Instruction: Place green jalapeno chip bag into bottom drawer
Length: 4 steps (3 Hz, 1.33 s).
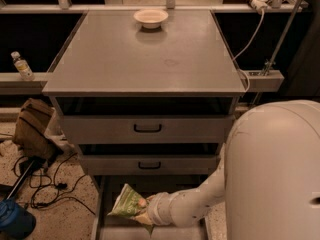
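Gripper (142, 210) sits low over the open bottom drawer (131, 232), jaws clamped on the right edge of the green jalapeno chip bag (125, 203). The bag sticks out left of the jaws, tilted, inside the drawer's outline; contact with the floor cannot be told. Two handled drawers (147, 129) are above the jaws. A white bowl (150, 17) stands far beyond them on the cabinet top (140, 59).

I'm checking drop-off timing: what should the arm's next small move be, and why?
Probably ease straight down a little before letting go. The gripper holds the bag tilted over the open bottom drawer, between its side walls, so no sideways shift seems needed. Whether the bag touches the floor yet is unclear.
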Available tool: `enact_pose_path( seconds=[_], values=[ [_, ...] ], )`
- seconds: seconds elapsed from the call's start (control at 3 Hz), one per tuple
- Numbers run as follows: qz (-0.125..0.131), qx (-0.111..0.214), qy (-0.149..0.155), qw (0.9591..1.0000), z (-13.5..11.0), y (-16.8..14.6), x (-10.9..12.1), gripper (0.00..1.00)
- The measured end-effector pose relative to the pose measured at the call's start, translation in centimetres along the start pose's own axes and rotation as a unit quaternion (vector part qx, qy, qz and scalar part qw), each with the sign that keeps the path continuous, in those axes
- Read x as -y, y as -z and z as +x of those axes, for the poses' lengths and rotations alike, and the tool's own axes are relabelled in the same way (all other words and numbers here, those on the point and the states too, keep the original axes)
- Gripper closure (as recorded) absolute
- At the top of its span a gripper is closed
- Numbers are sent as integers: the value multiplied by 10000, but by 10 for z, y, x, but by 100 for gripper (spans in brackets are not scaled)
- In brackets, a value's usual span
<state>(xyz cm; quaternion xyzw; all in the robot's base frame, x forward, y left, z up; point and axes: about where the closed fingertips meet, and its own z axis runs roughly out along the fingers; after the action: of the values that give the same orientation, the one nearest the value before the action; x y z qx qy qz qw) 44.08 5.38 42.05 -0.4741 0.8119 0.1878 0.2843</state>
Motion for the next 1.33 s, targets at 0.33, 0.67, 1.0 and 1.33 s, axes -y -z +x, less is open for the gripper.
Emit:
enact_pose_path(
  seconds=[0.33, 0.67, 1.0, 1.33],
  values=[
    [-54, 128, -80, 9999, 5, -8, -2, 100],
    [11, 544, -355, 9979, 13, -35, 7, 100],
    [131, 1275, -833, 9883, 24, -64, 19, 100],
    [-141, 1596, -1197, 9798, 68, -110, -5, 100]
  ],
)
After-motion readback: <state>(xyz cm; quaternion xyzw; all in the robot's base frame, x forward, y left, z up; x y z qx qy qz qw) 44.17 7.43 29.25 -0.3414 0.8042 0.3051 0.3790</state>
